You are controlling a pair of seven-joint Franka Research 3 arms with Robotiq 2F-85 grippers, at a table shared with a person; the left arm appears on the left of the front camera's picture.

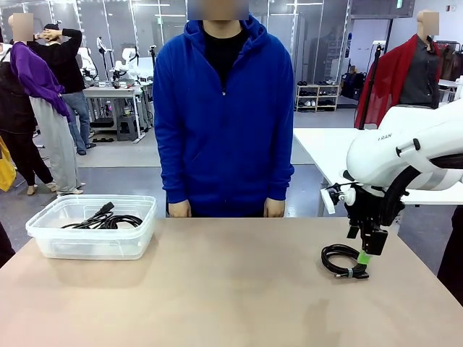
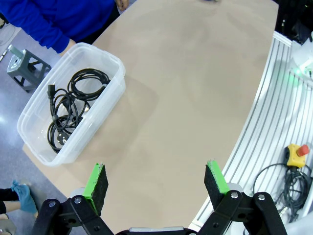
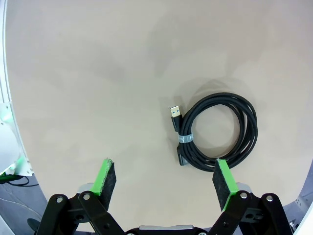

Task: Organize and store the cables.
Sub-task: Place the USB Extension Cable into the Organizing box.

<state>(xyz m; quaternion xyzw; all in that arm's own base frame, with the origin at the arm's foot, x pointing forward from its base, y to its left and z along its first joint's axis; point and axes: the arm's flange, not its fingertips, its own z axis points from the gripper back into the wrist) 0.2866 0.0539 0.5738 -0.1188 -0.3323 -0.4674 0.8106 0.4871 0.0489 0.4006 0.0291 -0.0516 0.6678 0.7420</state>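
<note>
The table fills the lower frame; a clear bin at left holds stored cables. One coiled cable lies lower right. The right gripper, spread, hovers off-centre above it and may miss the coil. The left gripper is also spread, empty.

This is a robotics lab or testing hall. Beyond the plain beige surface there is a wide grey floor, glass partition walls and further workbenches carrying white robot arms. A low shelf rack stands by the glass. In the left wrist view, a yellow emergency-stop button with a red cap lies beside the aluminium rail edge.
</note>
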